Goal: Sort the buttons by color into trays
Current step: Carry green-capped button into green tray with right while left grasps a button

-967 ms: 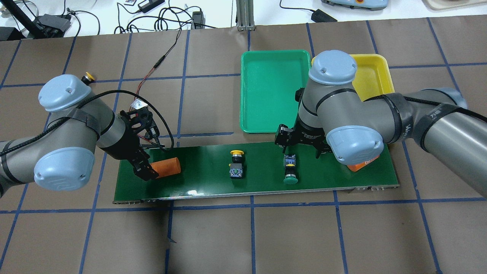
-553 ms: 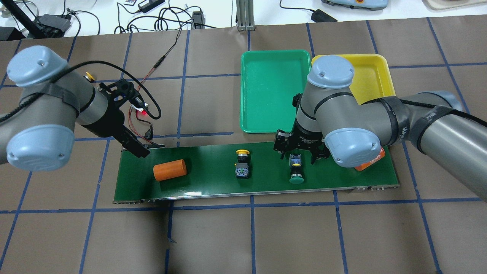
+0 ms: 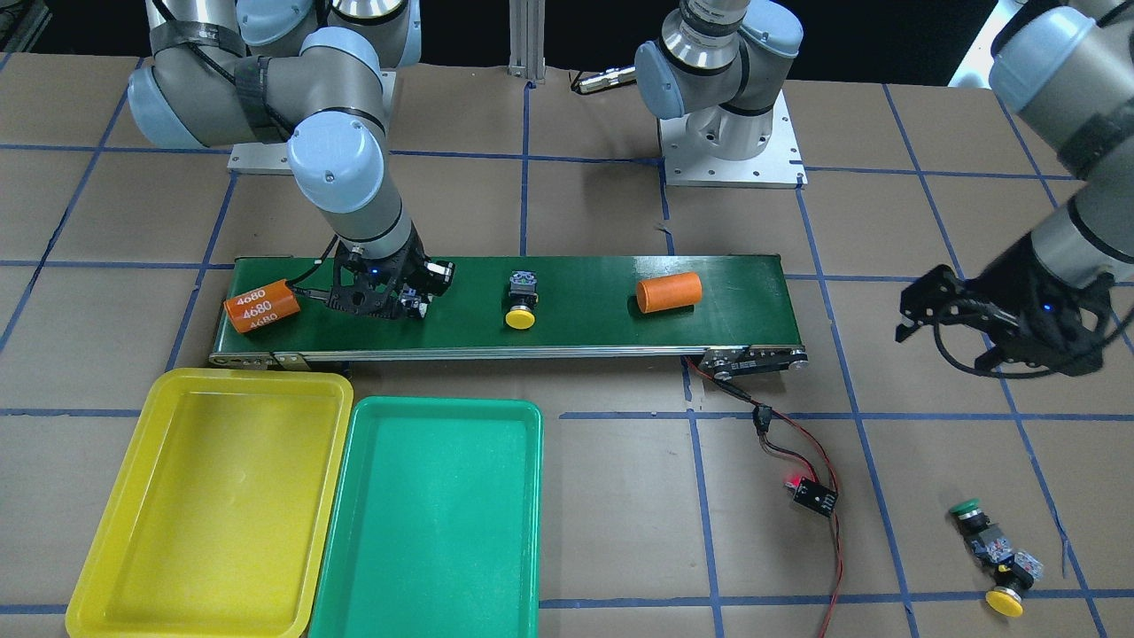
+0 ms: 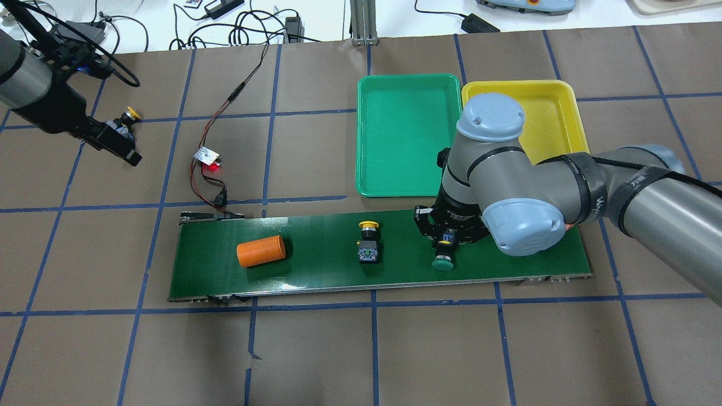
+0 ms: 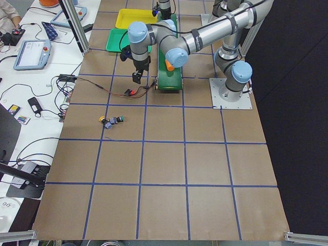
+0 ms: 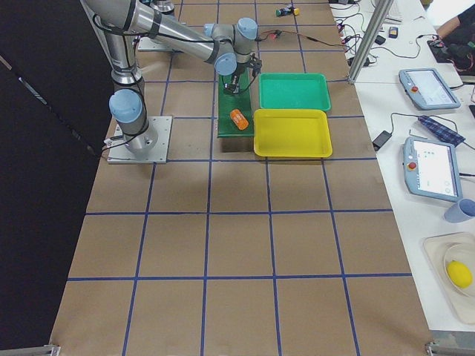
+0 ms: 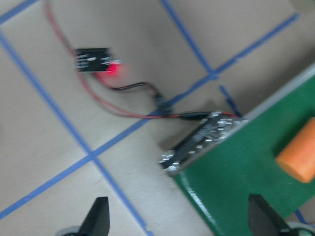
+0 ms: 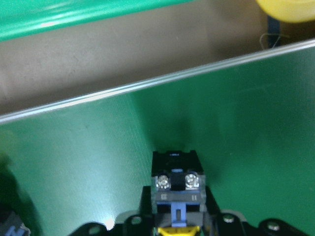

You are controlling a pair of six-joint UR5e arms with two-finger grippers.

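Observation:
A green-capped button (image 4: 443, 261) lies on the dark-green belt (image 4: 316, 270). My right gripper (image 4: 445, 241) is down over it, fingers snug on its grey body (image 8: 177, 184). A yellow-capped button (image 4: 368, 239) lies mid-belt and also shows in the front view (image 3: 521, 301). Two more buttons lie on the table past the belt's end, one green-capped (image 3: 966, 509) and one yellow-capped (image 3: 1005, 602). My left gripper (image 4: 131, 157) hovers open and empty beside them, fingertips (image 7: 98, 219) wide apart. The green tray (image 4: 407, 186) and yellow tray (image 4: 553, 107) are empty.
An orange cylinder (image 4: 260, 251) lies on the belt's left part. Another, marked 4680 (image 3: 260, 306), lies at the belt end next to my right gripper. Red-black wires with a small lit board (image 4: 206, 157) run across the table from the belt's left end.
My left arm swung from the belt's left end out to the far left, near the loose buttons. My right gripper came down and closed on the green-capped button. Belt items drifted right.

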